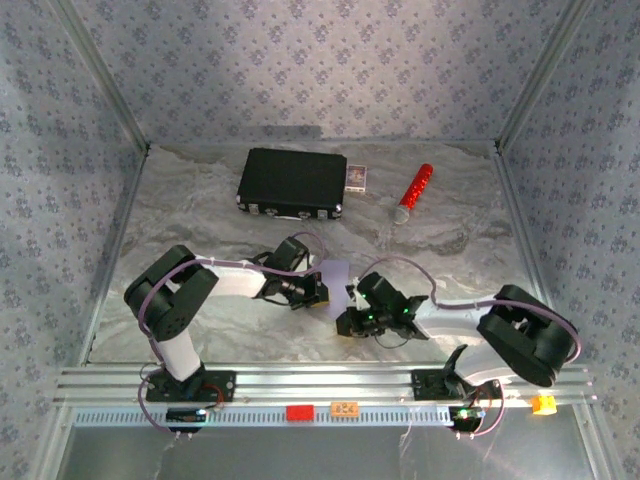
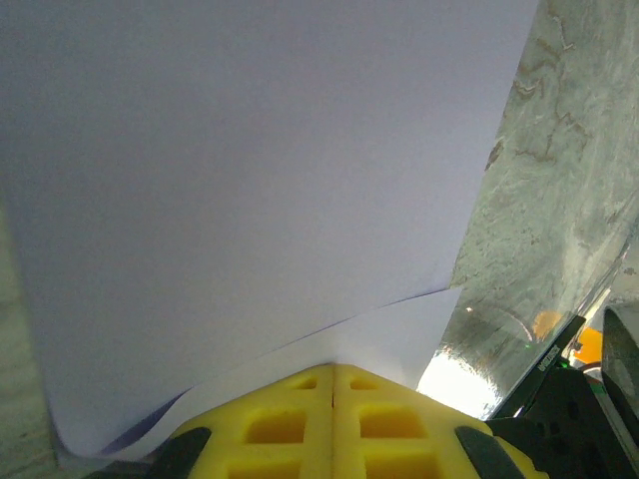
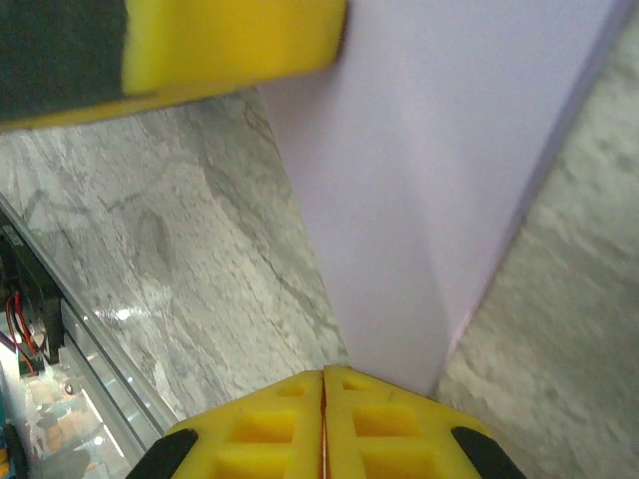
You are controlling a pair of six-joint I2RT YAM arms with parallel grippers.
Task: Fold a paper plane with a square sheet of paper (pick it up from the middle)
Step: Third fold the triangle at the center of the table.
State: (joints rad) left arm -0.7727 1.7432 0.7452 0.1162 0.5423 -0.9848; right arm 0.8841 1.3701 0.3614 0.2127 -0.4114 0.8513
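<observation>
The left claw (image 2: 332,371) is shut on the paper (image 2: 250,180), the part-open right claw (image 3: 323,374) touches it from 4 o'clock, so crease slowly, edges even.

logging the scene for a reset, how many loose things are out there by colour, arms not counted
black: 1, the black case
white-and-dark: 1, the small card box
red-and-silver: 1, the cylinder
pale lilac: 1, the paper sheet
total: 4
</observation>
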